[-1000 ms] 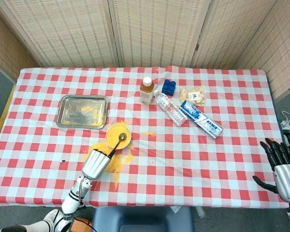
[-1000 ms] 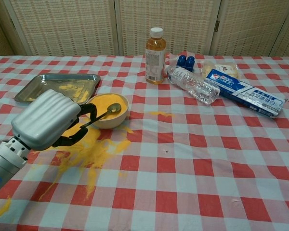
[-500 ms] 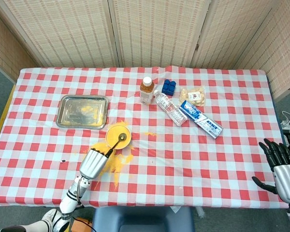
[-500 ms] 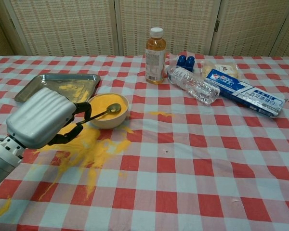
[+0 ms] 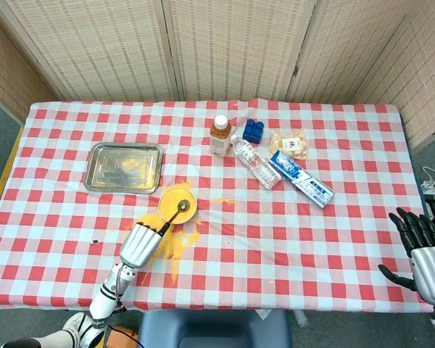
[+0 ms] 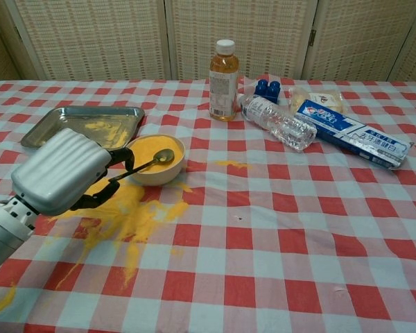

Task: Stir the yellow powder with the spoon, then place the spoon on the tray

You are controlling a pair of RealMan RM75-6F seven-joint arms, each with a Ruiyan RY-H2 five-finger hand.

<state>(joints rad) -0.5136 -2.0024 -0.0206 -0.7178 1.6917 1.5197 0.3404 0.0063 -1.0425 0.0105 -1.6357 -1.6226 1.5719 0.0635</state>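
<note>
We hold the spoon (image 6: 144, 164) by the end of its handle with our left hand (image 6: 59, 172), the fingers curled round it, though the back of the hand hides exactly how they close. The spoon's bowl lies in the yellow powder (image 6: 152, 153) inside the small white bowl (image 6: 168, 171), handle slanting down and out over the near rim toward the hand. Gripping that far back keeps the hand clear of the bowl and leaves the spoon free to sweep, so we judge the stirring to be in hand.

A good deal of spilled powder (image 6: 128, 210) lies on the checked tablecloth (image 6: 277, 236) in front of the bowl, just under the hand. That warns us to stir gently, since the bowl is light and shallow.

The metal tray (image 6: 52, 126) sits just behind and to the left of the bowl, a short reach for the same hand, and it carries yellow smears. Setting the spoon there is not yet done.

Our right hand (image 5: 424, 250) hangs off the table's right edge, well apart from everything, fingers spread and holding nothing, kept out of the way because one hand serves this job
</note>
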